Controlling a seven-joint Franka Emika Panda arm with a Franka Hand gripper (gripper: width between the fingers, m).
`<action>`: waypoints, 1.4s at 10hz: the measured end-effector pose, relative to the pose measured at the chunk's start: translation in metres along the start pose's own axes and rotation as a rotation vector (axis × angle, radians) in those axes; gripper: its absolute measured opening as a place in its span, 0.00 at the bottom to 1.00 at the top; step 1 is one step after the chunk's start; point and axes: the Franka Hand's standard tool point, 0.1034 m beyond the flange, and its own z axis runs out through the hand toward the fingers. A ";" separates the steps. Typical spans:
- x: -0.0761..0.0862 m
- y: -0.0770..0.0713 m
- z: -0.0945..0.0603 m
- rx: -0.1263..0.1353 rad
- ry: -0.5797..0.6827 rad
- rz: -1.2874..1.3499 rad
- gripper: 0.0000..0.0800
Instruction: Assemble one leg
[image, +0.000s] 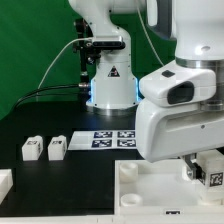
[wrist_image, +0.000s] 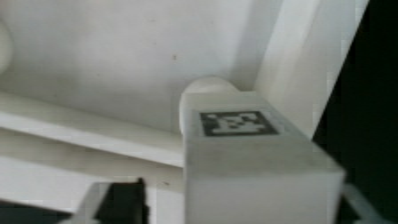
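My gripper (image: 204, 170) is low over the right end of the large white panel (image: 135, 192) and is closing around a leg (image: 213, 173), a chunky white block with a black-and-white tag. In the wrist view the leg (wrist_image: 249, 150) stands in the space between my fingers (wrist_image: 135, 200), tag facing the camera, its rounded end close to a raised edge of the panel (wrist_image: 107, 70). I cannot tell whether the leg touches the panel. Two more legs (image: 32, 149) (image: 56, 148) stand side by side on the black table at the exterior view's left.
The marker board (image: 110, 138) lies flat behind the panel, in front of the arm's base (image: 108, 85). Another white part (image: 5, 182) shows at the exterior view's left edge. A green backdrop stands behind.
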 end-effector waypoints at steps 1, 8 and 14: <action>0.000 0.000 0.000 0.000 0.000 0.087 0.36; 0.002 0.011 0.001 0.100 -0.033 1.303 0.37; 0.005 0.011 0.000 0.120 -0.050 1.595 0.49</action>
